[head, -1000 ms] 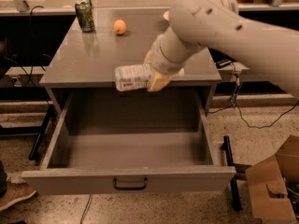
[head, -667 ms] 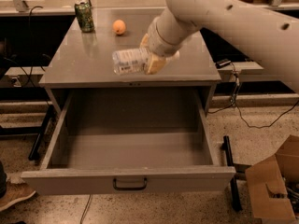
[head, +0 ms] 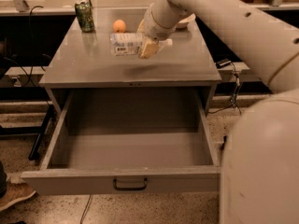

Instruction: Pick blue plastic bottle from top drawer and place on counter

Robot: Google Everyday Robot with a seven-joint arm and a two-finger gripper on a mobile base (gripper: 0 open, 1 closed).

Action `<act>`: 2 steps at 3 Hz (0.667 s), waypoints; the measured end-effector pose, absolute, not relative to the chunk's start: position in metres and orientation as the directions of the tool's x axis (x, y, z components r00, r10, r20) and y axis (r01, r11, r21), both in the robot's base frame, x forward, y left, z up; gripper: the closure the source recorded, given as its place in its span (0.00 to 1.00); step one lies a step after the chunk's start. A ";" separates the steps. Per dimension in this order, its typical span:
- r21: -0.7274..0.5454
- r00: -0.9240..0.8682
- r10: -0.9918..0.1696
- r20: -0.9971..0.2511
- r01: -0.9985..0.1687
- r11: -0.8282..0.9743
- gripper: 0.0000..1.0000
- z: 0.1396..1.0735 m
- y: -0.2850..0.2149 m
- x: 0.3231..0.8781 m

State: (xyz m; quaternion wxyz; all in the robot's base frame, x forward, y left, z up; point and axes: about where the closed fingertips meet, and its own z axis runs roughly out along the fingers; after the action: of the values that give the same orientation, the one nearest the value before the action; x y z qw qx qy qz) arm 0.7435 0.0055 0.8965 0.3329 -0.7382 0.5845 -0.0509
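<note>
The blue plastic bottle point(head: 125, 44) is a small clear bottle with a pale printed label, held on its side in the air above the middle of the counter point(head: 93, 69). My gripper point(head: 145, 46) is shut on the bottle's right end, with the white arm reaching in from the upper right. A shadow lies on the counter below the bottle. The top drawer point(head: 126, 143) stands pulled fully open below, with nothing in it, its dark bar handle point(head: 130, 185) on the front panel.
A green drink can point(head: 85, 16) stands at the counter's back left. An orange fruit point(head: 119, 26) lies at the back centre. A pale bowl point(head: 186, 20) sits behind the arm. My arm's large white body point(head: 261, 162) fills the right foreground.
My gripper has carried the bottle up and away from the drawer's edge to above the middle of the counter. The view has not shifted.
</note>
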 end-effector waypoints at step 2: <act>-0.462 0.215 -0.918 -0.335 -0.886 -0.038 0.57 0.870 0.006 0.771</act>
State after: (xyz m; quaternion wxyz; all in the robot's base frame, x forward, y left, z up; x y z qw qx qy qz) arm 0.7706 0.0058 0.8700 0.2979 -0.7201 0.6261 -0.0266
